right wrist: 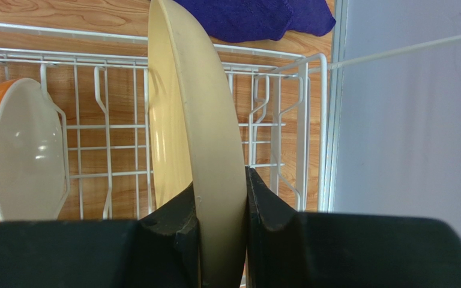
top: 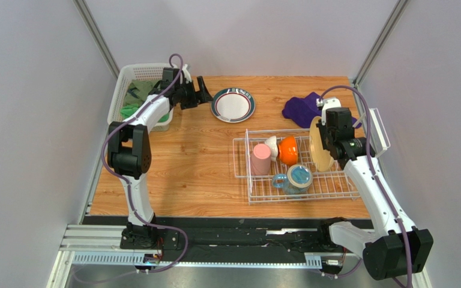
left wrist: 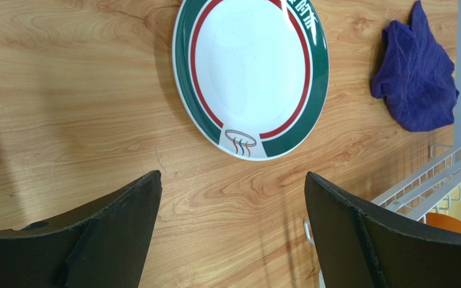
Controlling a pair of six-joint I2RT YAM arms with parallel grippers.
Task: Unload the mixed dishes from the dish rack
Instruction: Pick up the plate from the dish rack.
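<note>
A purple cloth [top: 302, 111] lies crumpled on the wooden table [top: 179, 174] near its far right corner. At the far left edge, 1 white mesh basket [top: 120, 95] holds green cloth [top: 135, 93].

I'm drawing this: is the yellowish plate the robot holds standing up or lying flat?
Standing on edge. The right gripper pinches the tan plate upright, its rim facing the camera, among the dish rack wires.

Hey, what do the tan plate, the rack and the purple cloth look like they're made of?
Tan plate: probably glazed ceramic, possibly melamine. It has a smooth cream surface, a thick rounded rim and a soft sheen.
Rack: likely metal wire with a white coating. The rods are thin, evenly white and bent into tines.
Purple cloth: soft matte fabric, crumpled into folds.
</note>
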